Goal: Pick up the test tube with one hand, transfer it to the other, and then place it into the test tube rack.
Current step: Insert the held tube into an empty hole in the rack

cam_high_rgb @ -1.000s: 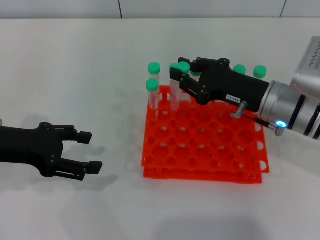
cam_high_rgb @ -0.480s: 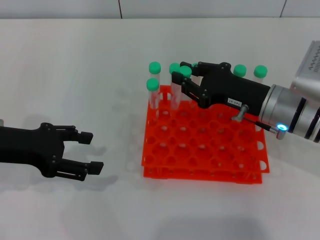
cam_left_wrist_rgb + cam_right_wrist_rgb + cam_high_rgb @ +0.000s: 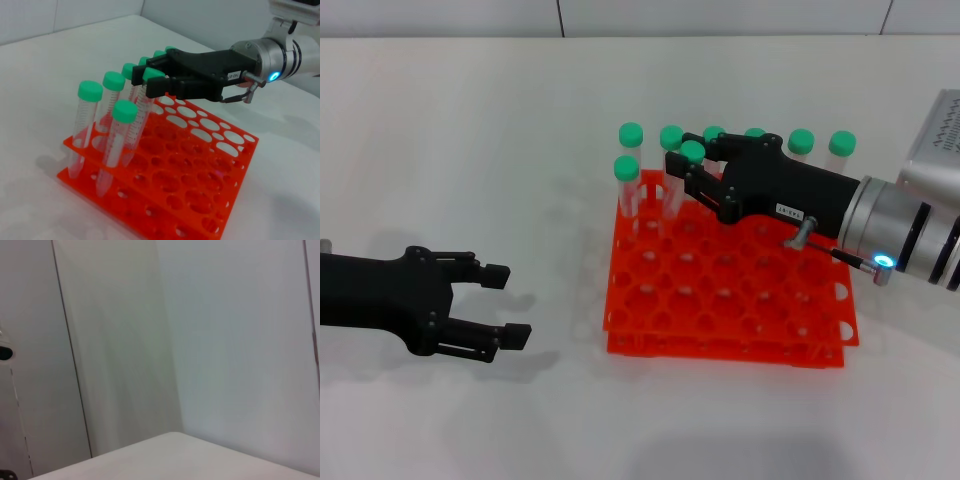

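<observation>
The test tube [image 3: 692,151], clear with a green cap, is tilted in my right gripper [image 3: 682,172], the black one with the white label and silver wrist. Its lower end reaches into a second-row hole at the back left of the orange-red rack [image 3: 730,345]. In the left wrist view the right gripper [image 3: 152,80] is shut on the tube [image 3: 142,107] just under its cap, above the rack [image 3: 200,165]. My all-black left gripper [image 3: 505,300] is open and empty, low over the table left of the rack. The right wrist view shows only wall and a table edge.
Several other green-capped tubes stand in the rack: a back row from the left corner [image 3: 631,131] to the right [image 3: 840,142], and one in the second row [image 3: 626,167] just left of the held tube. The rack's front rows are open holes.
My right gripper has moved the tube slightly toward the front and lower, deeper into the rack. The left arm has barely moved.
</observation>
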You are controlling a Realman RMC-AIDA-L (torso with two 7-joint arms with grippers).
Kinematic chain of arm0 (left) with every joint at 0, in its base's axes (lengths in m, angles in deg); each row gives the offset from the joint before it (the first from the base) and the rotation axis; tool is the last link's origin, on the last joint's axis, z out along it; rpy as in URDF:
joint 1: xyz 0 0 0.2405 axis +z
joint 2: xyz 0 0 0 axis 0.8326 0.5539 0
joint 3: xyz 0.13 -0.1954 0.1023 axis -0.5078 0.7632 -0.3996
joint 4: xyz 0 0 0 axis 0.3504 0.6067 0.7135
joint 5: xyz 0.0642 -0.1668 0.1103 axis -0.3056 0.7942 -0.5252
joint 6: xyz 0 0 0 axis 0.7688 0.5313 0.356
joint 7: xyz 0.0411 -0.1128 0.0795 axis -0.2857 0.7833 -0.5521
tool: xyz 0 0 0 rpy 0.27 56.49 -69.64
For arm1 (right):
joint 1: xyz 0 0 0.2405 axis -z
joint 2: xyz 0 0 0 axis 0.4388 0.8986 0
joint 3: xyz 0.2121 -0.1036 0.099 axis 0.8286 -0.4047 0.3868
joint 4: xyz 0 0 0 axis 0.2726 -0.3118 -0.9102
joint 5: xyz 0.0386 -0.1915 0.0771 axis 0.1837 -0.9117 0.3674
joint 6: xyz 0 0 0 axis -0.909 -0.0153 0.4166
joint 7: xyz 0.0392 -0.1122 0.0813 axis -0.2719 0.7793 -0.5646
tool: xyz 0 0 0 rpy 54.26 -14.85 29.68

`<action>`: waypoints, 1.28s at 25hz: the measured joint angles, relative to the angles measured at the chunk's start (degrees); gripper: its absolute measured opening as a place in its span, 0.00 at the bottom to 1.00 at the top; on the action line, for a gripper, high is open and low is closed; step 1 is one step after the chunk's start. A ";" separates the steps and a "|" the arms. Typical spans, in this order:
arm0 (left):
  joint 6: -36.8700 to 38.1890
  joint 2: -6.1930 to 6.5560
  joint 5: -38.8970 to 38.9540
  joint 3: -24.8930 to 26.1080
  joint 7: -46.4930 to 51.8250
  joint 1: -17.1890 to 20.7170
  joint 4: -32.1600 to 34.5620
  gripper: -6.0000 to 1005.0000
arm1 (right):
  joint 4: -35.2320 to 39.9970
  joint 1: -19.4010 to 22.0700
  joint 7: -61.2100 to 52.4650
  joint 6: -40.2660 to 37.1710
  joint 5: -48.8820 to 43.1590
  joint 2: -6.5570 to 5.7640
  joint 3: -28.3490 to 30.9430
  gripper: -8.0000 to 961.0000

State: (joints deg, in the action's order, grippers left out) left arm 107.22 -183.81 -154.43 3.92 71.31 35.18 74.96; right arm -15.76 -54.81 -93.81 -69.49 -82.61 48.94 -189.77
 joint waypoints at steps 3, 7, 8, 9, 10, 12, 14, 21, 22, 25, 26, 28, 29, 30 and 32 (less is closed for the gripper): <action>0.00 -0.06 0.00 0.00 0.00 0.00 0.00 0.87 | 0.00 -0.03 0.00 0.31 0.00 0.00 -0.08 0.28; 0.00 -0.10 0.01 0.00 0.00 0.00 -0.32 0.87 | 0.00 0.06 -0.02 0.34 0.00 0.00 -0.08 0.28; 0.00 -0.10 0.01 0.00 0.00 0.00 -0.43 0.87 | 0.00 0.07 -0.02 0.35 -0.01 0.00 -0.08 0.28; 0.00 -0.10 0.01 0.00 0.00 0.00 -0.46 0.87 | 0.00 0.07 -0.03 0.35 -0.01 0.00 -0.08 0.28; 0.00 -0.10 0.02 0.00 0.00 0.00 -0.47 0.87 | 0.00 0.07 -0.03 0.36 -0.02 0.00 -0.07 0.28; 0.00 -0.09 0.02 0.00 0.00 0.00 -0.48 0.87 | 0.00 0.07 -0.07 0.36 -0.03 0.00 -0.07 0.28; 0.00 -0.08 0.02 0.00 0.00 0.00 -0.50 0.87 | 0.00 0.03 -0.22 0.36 -0.03 0.00 -0.07 0.28; -0.09 -0.05 0.02 0.00 0.00 0.01 -0.53 0.87 | 0.00 -0.08 -0.41 0.36 -0.03 0.00 -0.18 0.28; -0.12 -0.05 0.02 0.00 0.00 -0.04 -0.55 0.87 | 0.00 -0.08 -0.42 0.36 -0.03 0.00 -0.21 0.28; -0.15 -0.05 0.02 0.00 -0.27 -0.31 -0.83 0.87 | 0.00 -0.12 -0.43 0.36 -0.03 0.00 -0.38 0.28; -0.16 -0.04 0.02 0.00 -0.44 -0.42 -1.02 0.87 | 0.02 -0.14 -0.43 0.39 -0.03 0.00 -0.48 0.28; -0.17 0.02 0.02 0.04 -0.68 -0.57 -1.32 0.87 | 0.21 -0.17 -0.46 0.65 -0.03 0.00 -0.65 0.28; -0.18 0.05 0.02 0.08 -0.74 -0.60 -1.39 0.87 | 0.35 -0.18 -0.49 0.86 -0.03 0.00 -0.71 0.28; -0.20 0.08 0.02 0.08 -0.78 -0.60 -1.40 0.87 | 0.43 -0.18 -0.51 0.95 -0.03 0.00 -0.74 0.28; -0.24 0.10 0.02 0.07 -0.84 -0.65 -1.40 0.87 | 0.51 -0.20 -0.56 1.05 -0.03 0.00 -0.77 0.28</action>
State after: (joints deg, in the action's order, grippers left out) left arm 106.97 -183.71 -154.41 3.99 70.47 34.53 73.55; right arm -15.25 -55.01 -94.36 -68.45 -82.64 48.94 -190.53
